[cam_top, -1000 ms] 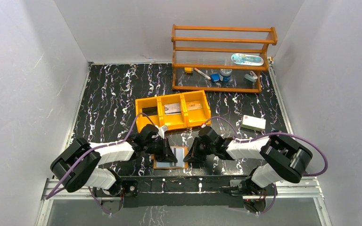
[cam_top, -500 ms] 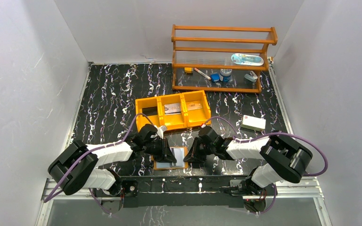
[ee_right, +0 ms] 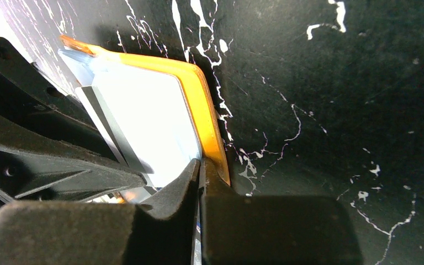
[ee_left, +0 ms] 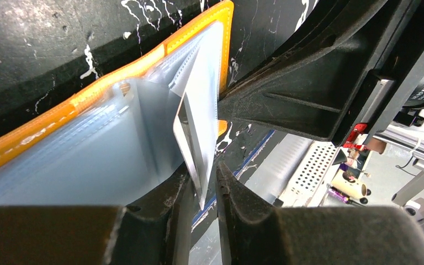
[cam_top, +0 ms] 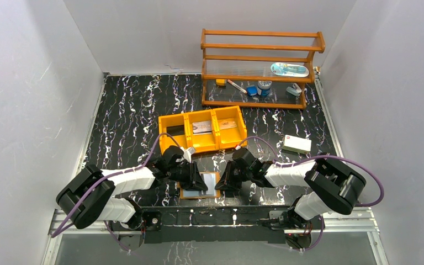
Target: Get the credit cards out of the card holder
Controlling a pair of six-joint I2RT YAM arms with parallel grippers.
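Observation:
The card holder (cam_top: 196, 194) lies open near the table's front edge, orange rim around pale blue-grey pockets (ee_left: 88, 160). A whitish credit card (ee_left: 199, 127) sticks up out of a pocket, its corner between my left gripper (ee_left: 204, 175). That gripper's jaws stand slightly apart, with a gap on the card's right side. My right gripper (ee_right: 200, 165) is shut on the holder's orange edge (ee_right: 199, 99). From that side the card (ee_right: 138, 110) shows a dark stripe. In the top view the left gripper (cam_top: 199, 181) and right gripper (cam_top: 221, 185) meet over the holder.
An orange three-compartment tray (cam_top: 216, 144) behind the holder has flat cards lying in its compartments. A white box (cam_top: 297, 144) lies at the right. A wooden shelf (cam_top: 259, 69) with small items stands at the back. The left finger is close beside the right one.
My left jaws have parted slightly around the card's corner. The right gripper stays on the holder's edge. Neither arm has moved noticeably.

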